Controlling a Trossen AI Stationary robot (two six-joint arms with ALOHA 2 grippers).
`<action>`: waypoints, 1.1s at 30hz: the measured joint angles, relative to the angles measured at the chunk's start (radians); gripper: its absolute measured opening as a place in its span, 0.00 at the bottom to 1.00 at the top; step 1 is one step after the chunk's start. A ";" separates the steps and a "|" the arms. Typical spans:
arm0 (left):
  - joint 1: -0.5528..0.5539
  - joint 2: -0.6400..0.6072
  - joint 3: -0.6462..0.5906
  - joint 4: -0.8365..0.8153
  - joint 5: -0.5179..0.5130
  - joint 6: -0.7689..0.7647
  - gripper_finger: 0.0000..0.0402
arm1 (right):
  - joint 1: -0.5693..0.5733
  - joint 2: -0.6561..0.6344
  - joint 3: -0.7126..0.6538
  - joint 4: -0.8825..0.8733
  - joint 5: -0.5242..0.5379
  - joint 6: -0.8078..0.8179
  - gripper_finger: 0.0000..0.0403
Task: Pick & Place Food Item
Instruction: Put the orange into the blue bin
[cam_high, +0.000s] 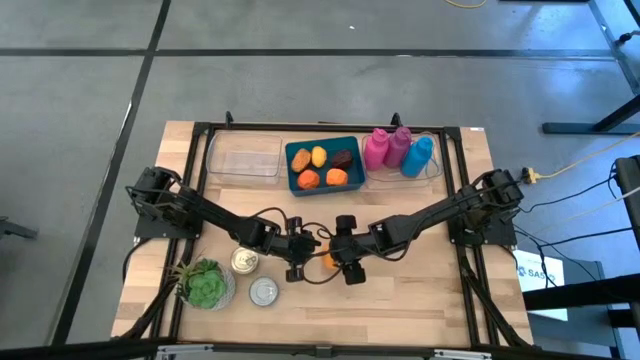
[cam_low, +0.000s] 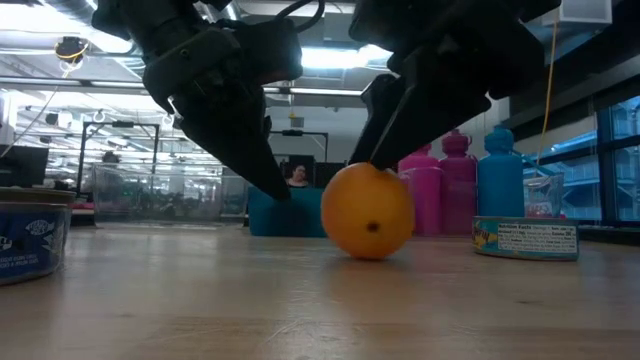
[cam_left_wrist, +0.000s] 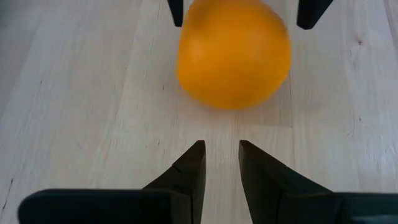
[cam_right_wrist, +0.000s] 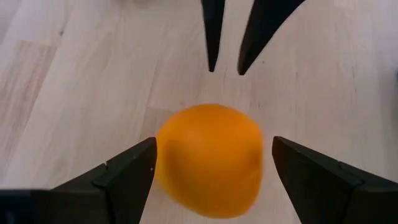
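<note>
An orange (cam_left_wrist: 233, 53) rests with its underside on the wooden table (cam_high: 420, 290), near the middle. My right gripper (cam_right_wrist: 213, 146) slants down over it from the table's right, wide open, one finger on each side of the fruit. My left gripper (cam_left_wrist: 221, 148) comes slanting down from the table's left. Its tips stand just short of the orange, with only a narrow gap between the fingers and nothing in it. In the low view the orange (cam_low: 367, 212) sits on the tabletop between the two dark grippers. My right gripper stands astride the orange from above, slanting in from the table's right. One finger (cam_right_wrist: 134, 165) lies right beside the fruit's side (cam_right_wrist: 163, 158); I cannot tell whether it touches. The other finger (cam_right_wrist: 298, 162) stands clear of it. The orange sits on the table.
At the far edge stand a blue bin (cam_high: 323, 186) of food items, a clear container (cam_high: 245, 160), pink bottles (cam_high: 385, 148) and a blue bottle (cam_high: 417, 156). Two cans (cam_high: 245, 261) (cam_high: 263, 291) and a potted plant (cam_high: 205, 283) stand at the near left.
</note>
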 joint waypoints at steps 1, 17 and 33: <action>0.000 0.000 0.000 0.000 0.000 0.000 0.22 | 0.000 0.000 0.000 0.000 -0.011 0.000 0.79; 0.000 0.000 0.000 0.039 0.027 0.000 0.22 | 0.000 0.025 0.001 0.049 -0.021 0.003 0.79; 0.000 0.000 0.000 0.038 0.046 0.000 0.22 | 0.000 0.045 0.001 0.076 -0.028 0.001 0.79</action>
